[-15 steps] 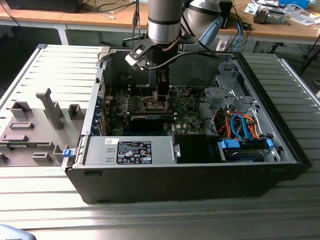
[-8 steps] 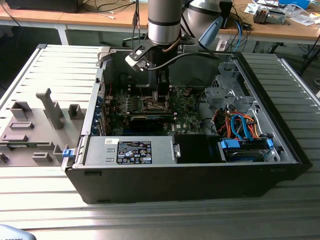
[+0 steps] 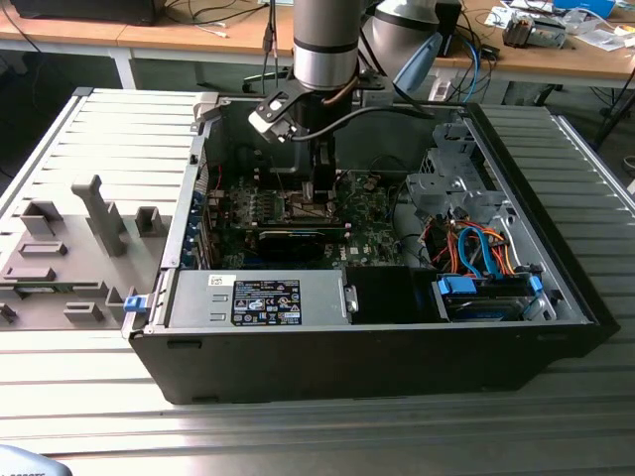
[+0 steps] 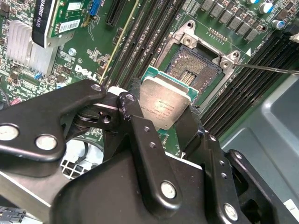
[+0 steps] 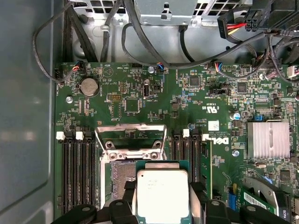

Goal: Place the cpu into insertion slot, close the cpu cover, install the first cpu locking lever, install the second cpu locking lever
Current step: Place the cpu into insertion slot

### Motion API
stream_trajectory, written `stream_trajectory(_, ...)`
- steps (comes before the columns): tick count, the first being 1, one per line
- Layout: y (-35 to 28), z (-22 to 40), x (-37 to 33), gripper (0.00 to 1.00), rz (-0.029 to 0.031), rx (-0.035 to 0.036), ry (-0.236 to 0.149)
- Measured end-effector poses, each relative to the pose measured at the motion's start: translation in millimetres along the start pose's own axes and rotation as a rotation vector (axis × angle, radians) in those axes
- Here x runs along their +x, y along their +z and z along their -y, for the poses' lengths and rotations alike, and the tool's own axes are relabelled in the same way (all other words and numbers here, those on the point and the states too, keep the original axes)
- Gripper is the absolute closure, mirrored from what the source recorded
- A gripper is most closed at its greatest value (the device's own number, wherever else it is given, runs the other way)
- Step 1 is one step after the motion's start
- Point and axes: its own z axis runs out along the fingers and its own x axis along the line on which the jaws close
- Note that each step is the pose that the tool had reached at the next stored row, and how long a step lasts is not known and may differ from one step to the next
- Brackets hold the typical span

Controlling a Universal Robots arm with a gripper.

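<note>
- The arm [image 3: 325,40] reaches down from above into an open black computer box [image 3: 397,347] that lies on a metal table [image 3: 298,436].
- In the exterior view, the gripper [image 3: 319,193] hangs low over the green board inside the box.
- In the second wrist view, the gripper [image 4: 161,108] has its two black fingers [image 4: 127,103] pressed against opposite sides of the cpu [image 4: 164,103]. It is holding the chip between them.
- The cpu is a small flat square. Its silver top faces up and it has a green edge around it.
- In the first wrist view, the cpu [image 5: 162,193] sits between the fingers of the gripper [image 5: 163,207], and it covers part of the insertion slot [image 5: 122,175].
- The rest of the slot shows bare beside the chip, with many tiny gold dots inside.
- In the second wrist view, the insertion slot [image 4: 194,70] is just past the chip and has a silver rim around it.
- I cannot tell if the chip is touching the slot or is just above it.
- The cpu cover [image 5: 131,127] is a thin silver frame. It looks swung open, on the far side of the slot from the gripper.
- Long black strips [image 5: 77,177] lie on both sides of the slot.
- A round silver battery [image 5: 88,86] sits on the green board [image 5: 140,93], well apart from the slot.
- A grey tray with blocks [image 3: 69,248] rests on the table at the exterior view's left.
</note>
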Motion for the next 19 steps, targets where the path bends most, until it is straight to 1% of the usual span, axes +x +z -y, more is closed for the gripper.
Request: stream_trajectory(19,6.1,0.2,0.4,0.46,-0.0001,0.0,0.0)
